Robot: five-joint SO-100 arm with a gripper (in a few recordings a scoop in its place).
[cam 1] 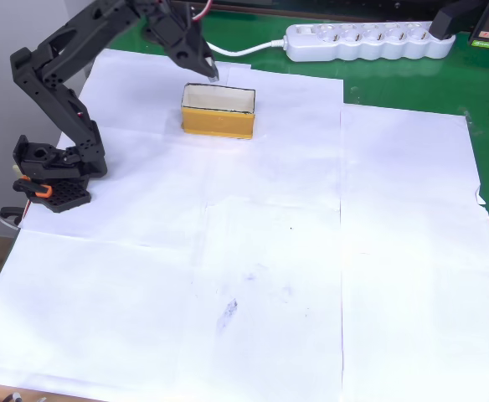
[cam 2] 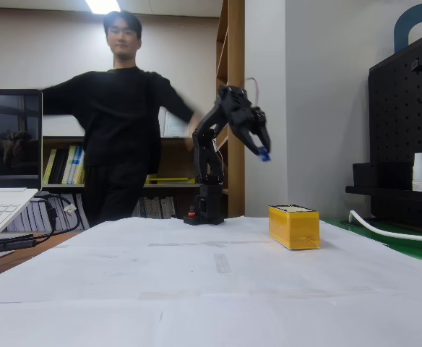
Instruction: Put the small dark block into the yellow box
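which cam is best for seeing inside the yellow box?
The overhead view: it looks down into the yellow box, showing its pale inside and dark rim, with the gripper near its back left corner. The fixed view shows the box side-on: yellow walls and top edge, none of the interior.

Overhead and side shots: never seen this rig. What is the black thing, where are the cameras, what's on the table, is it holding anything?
The black thing is a small jointed robot arm bolted at the table's edge. One picture looks down from above; the other sits low at table level, facing a person standing behind. White paper sheets cover the table. On them stands the yellow box, open-topped, pale inside. A white power strip lies on the green mat beyond. The end effector hangs raised above the box, pinching a small block that looks bluish here.
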